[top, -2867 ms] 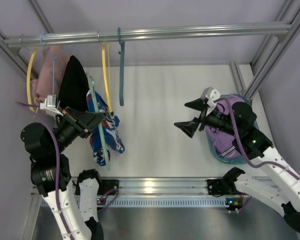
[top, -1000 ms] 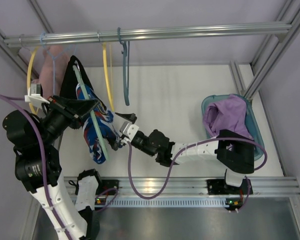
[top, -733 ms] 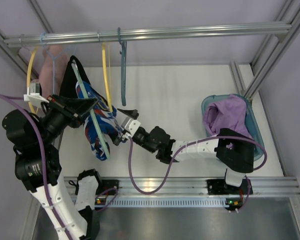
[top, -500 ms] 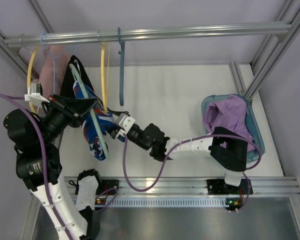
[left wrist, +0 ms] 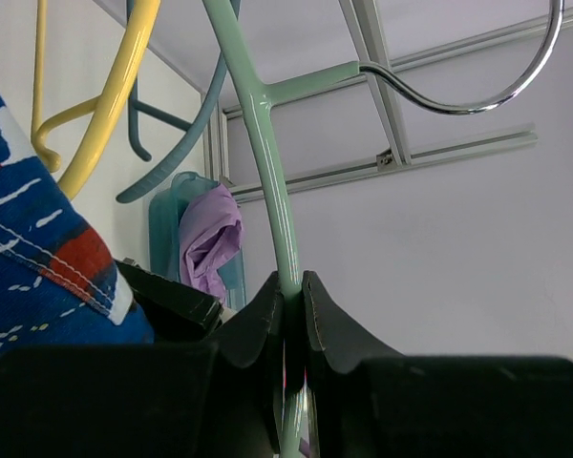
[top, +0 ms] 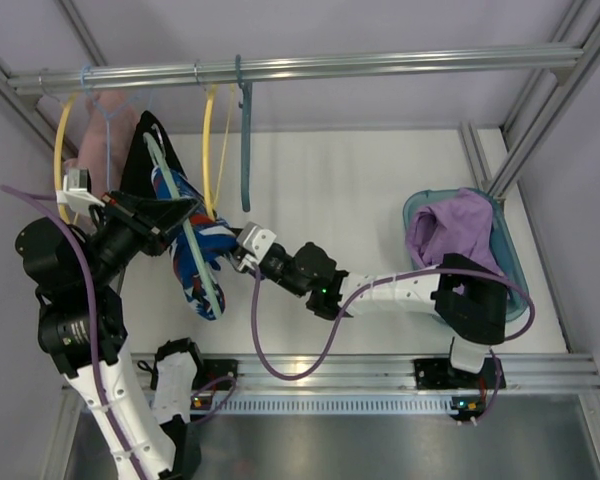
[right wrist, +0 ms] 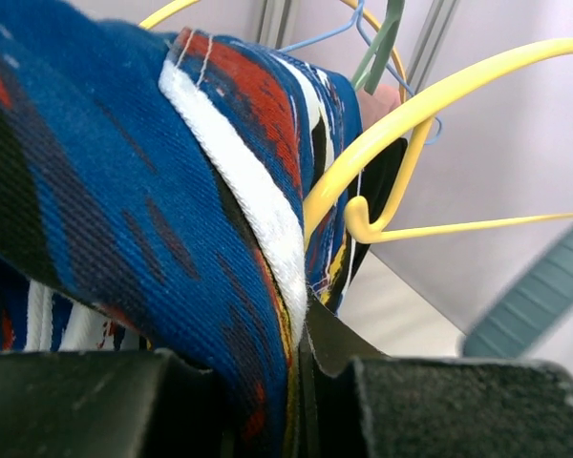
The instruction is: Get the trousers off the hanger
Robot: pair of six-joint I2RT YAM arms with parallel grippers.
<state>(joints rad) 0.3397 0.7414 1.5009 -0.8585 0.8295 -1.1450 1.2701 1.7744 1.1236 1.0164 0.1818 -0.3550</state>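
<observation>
The left end effector [top: 183, 212] is closed on the hanger [left wrist: 273, 191]. In the left wrist view its two dark fingers [left wrist: 258, 320] press together on the pale mint-green stem, just below the place where the metal hook [left wrist: 458, 91] branches off to the right. The hanger is tilted and runs on past this end effector on both sides.

The trousers [top: 196, 262] hang over the hanger, directly in front of the left end effector and a little below it (bright blue fabric with white, navy and red patches). They are above the worktop [top: 350, 200]; whether they touch it, I cannot tell.

The right end effector [top: 239, 250] reaches across from the right and is closed on the trousers. In the right wrist view a fold with a white seam [right wrist: 234, 219] goes down between its two jaws, so the fabric is pinched there.

Just behind the right end effector, a yellow hanger [top: 209, 150] and a slate-blue hanger [top: 243, 150] hang from the metal rail [top: 330, 68]. A black garment [top: 148, 165] and a pink garment [top: 105, 130] hang behind the left end effector. Far to the right of both, well apart from them, a teal basket [top: 412, 215] holds a purple cloth [top: 450, 225].
</observation>
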